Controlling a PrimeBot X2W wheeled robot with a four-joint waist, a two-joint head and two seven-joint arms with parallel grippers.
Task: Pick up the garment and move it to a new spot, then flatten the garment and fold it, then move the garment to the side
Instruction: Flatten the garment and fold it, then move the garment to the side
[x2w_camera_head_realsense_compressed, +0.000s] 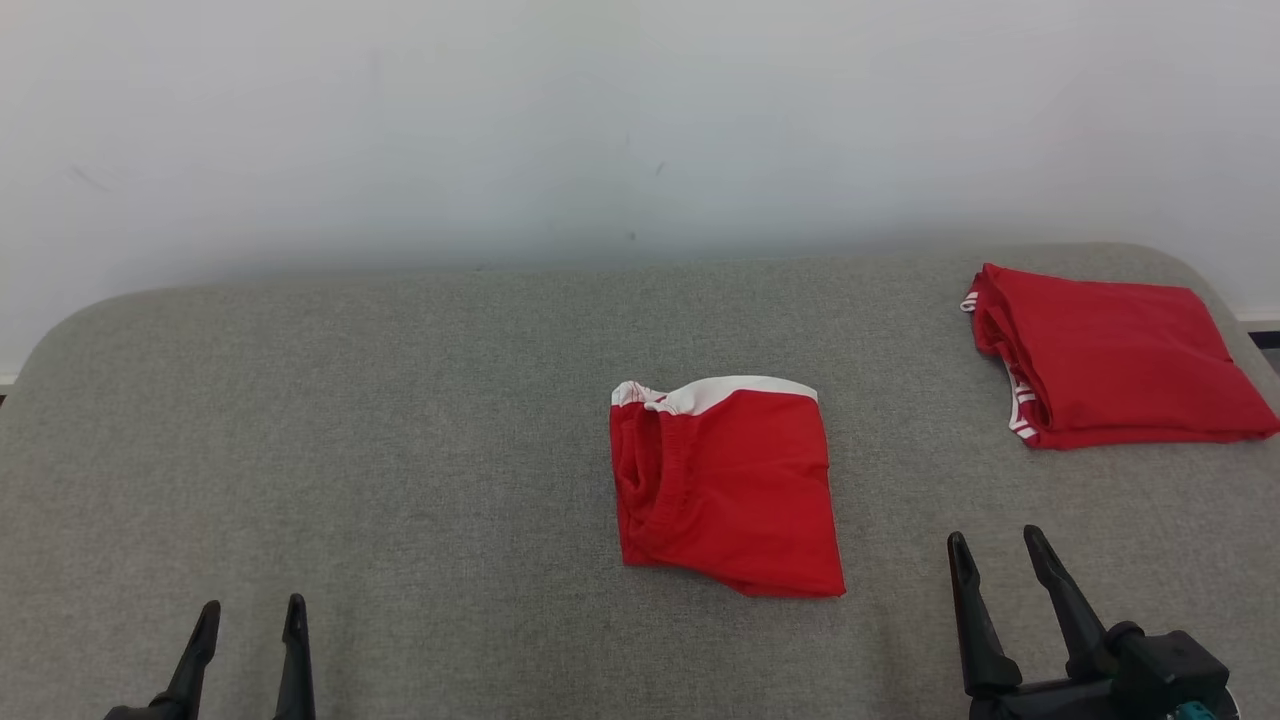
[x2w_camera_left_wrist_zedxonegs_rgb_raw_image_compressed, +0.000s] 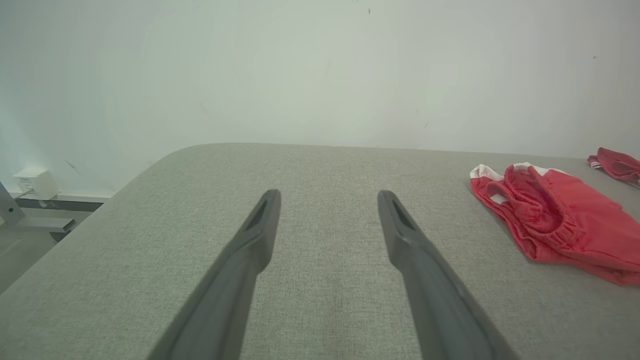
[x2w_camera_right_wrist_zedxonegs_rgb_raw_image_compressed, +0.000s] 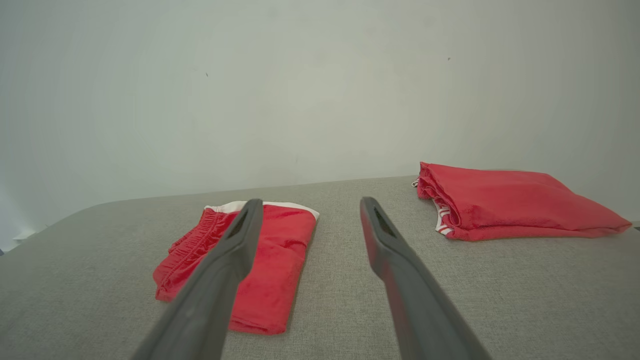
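A red garment (x2w_camera_head_realsense_compressed: 725, 485) with a white band lies folded in the middle of the grey table; the left wrist view has it (x2w_camera_left_wrist_zedxonegs_rgb_raw_image_compressed: 560, 220) at the right, the right wrist view has it (x2w_camera_right_wrist_zedxonegs_rgb_raw_image_compressed: 272, 260) at the lower left, partly behind one finger. My left gripper (x2w_camera_head_realsense_compressed: 250, 630) stands open at the lower left, well away from it, with nothing between its fingers (x2w_camera_left_wrist_zedxonegs_rgb_raw_image_compressed: 327, 200). My right gripper (x2w_camera_head_realsense_compressed: 995, 555) is open at the lower right, a short way right of the garment, also holding nothing (x2w_camera_right_wrist_zedxonegs_rgb_raw_image_compressed: 310, 207).
A second red garment (x2w_camera_head_realsense_compressed: 1110, 355) lies folded at the table's far right corner, also in the right wrist view (x2w_camera_right_wrist_zedxonegs_rgb_raw_image_compressed: 505, 202). A white wall stands behind the grey table (x2w_camera_head_realsense_compressed: 350, 420). A small white box (x2w_camera_left_wrist_zedxonegs_rgb_raw_image_compressed: 35, 182) sits low on the wall beyond the table's left edge.
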